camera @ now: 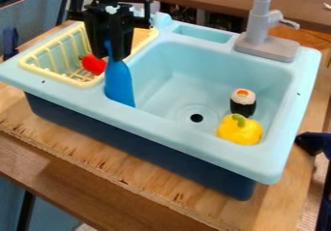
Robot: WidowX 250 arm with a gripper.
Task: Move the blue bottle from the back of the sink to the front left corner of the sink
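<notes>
1. Plywood (pixel 84 150) supports a toy sink (pixel 174 131).
2. Ten o'clock: the gripper (pixel 111 57) pinches a blue spatula (pixel 119 84), beside the drying rack (pixel 55 77).
3. Basin's five o'clock: yellow bell pepper (pixel 239 130); four o'clock: sushi roll (pixel 243 102).

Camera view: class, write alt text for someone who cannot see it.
A black gripper holds a blue utensil, wide end down, at a toy sink. In the basin: a sushi roll and yellow pepper; in the yellow rack, a red toy.
</notes>
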